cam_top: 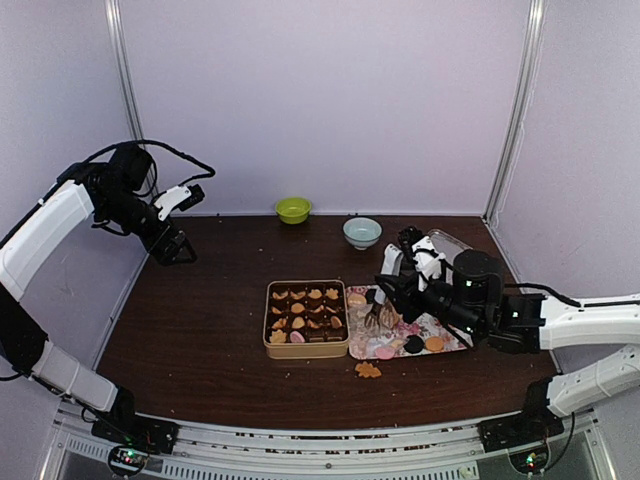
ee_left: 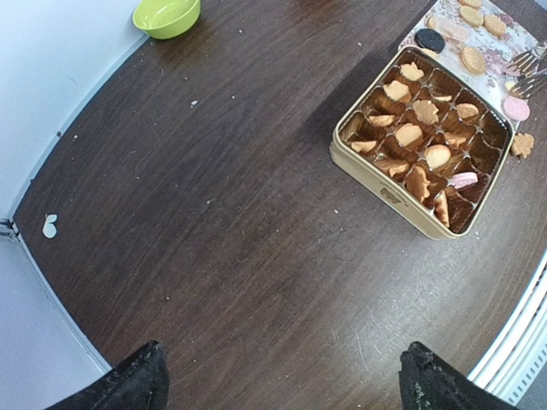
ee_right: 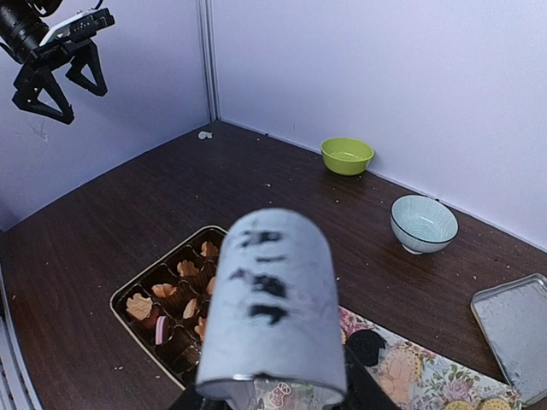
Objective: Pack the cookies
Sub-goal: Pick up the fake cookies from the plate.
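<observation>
1. The cookies [ee_left: 408,134] are small and flat. Most are tan-orange, and some have a leaf-like outline.
2. Many of them lie in the dark paper cups of the tin [ee_left: 376,184], one to a cup. A pink one is in the tin's near row, and several cups have nothing in them.
3. More cookies lie on the flowered mat [ee_right: 410,371] just to the right of the tin. Among them are round orange ones, a dark one and a pink one.
4. One orange cookie [cam_top: 368,370] lies alone on the tabletop [cam_top: 200,320], near the tin's front right corner.
5. The left arm [cam_top: 50,230] is raised high, well apart from the tin, to its left and behind it. The left jaws point down and stand wide open, holding nothing.
6. The right arm [cam_top: 590,325] reaches in high from the right of the tin, with its wrist over the mat.
7. A pale cylinder [ee_right: 273,299] with black marks fills the middle of the right wrist view, and I cannot tell how the right jaws stand.
8. Thin metal prongs [ee_left: 530,73] show over the mat beside the tin. I cannot tell whether they are held.
</observation>
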